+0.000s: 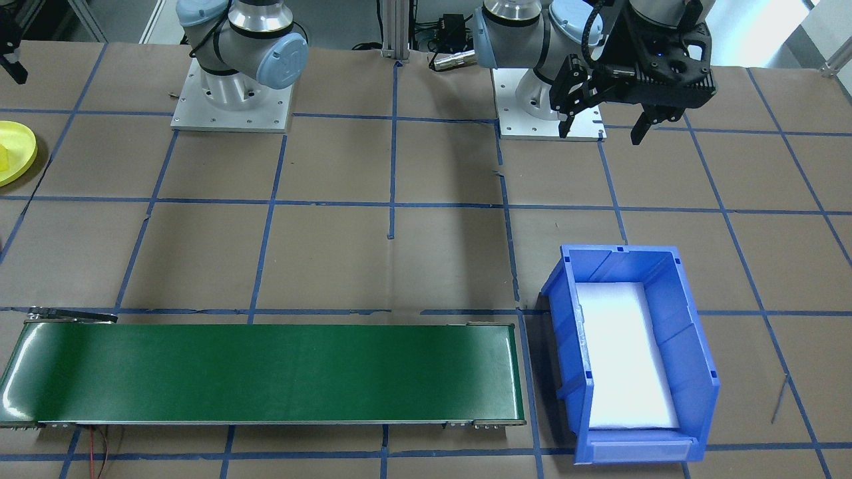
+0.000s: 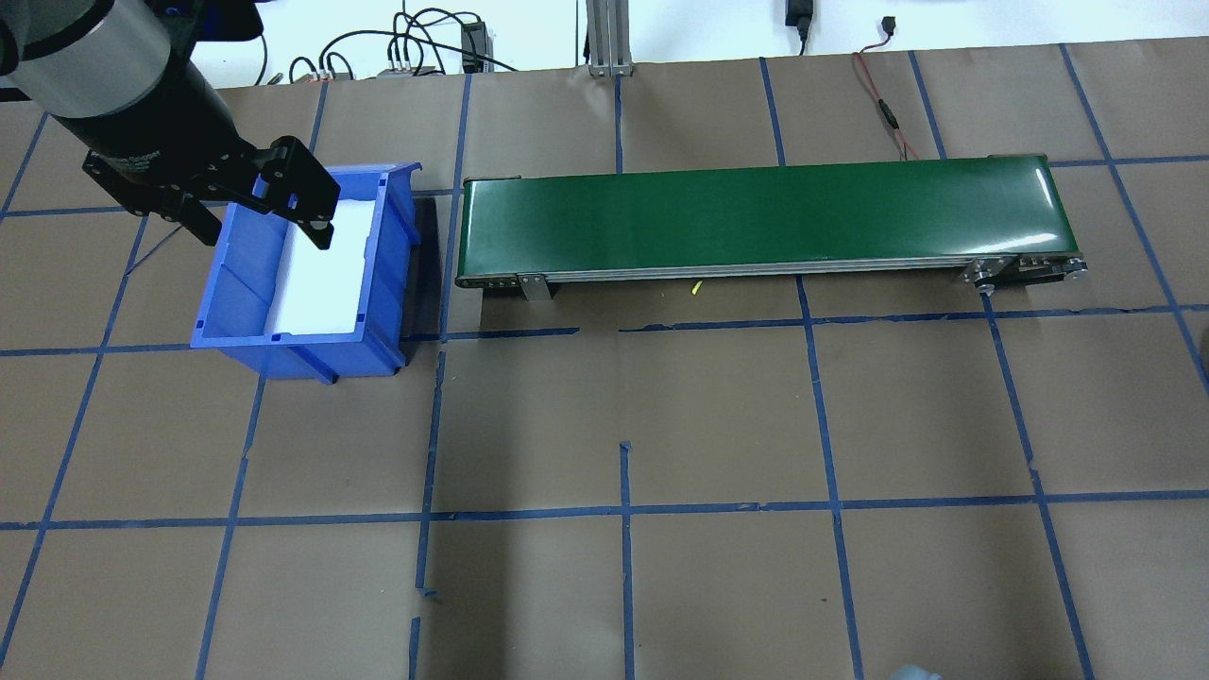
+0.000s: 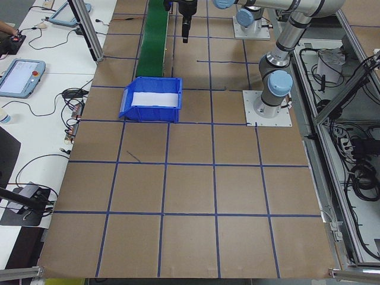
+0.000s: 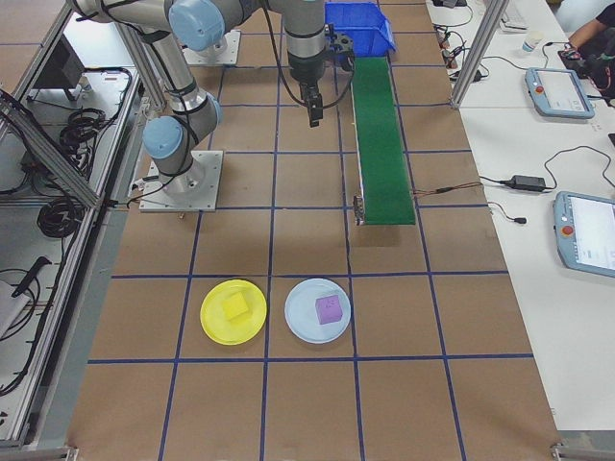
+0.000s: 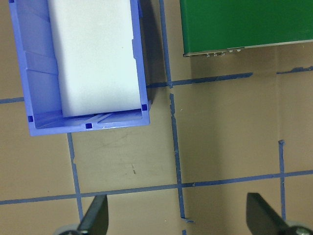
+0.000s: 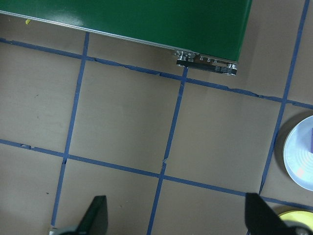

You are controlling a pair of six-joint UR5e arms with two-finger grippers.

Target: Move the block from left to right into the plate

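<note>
The yellow plate point(image 4: 233, 312) lies on the table beyond the conveyor's right end, and a yellow block point(image 4: 235, 306) rests inside it. In the front-facing view the plate point(image 1: 18, 148) is cut off at the left edge. My left gripper point(image 1: 602, 136) hangs open and empty, high above the table near the blue bin point(image 2: 307, 274); its wrist view shows both fingers point(image 5: 95, 218) spread wide over bare paper. My right gripper point(image 6: 176, 215) is also open and empty, high up beside the conveyor point(image 4: 380, 134), well short of the plate.
The green conveyor belt point(image 2: 765, 217) carries nothing. The blue bin holds only a white foam liner point(image 5: 93, 54). A pale blue plate point(image 4: 317, 310) with a purple block point(image 4: 329, 308) sits right beside the yellow plate. Blue tape lines grid the brown table.
</note>
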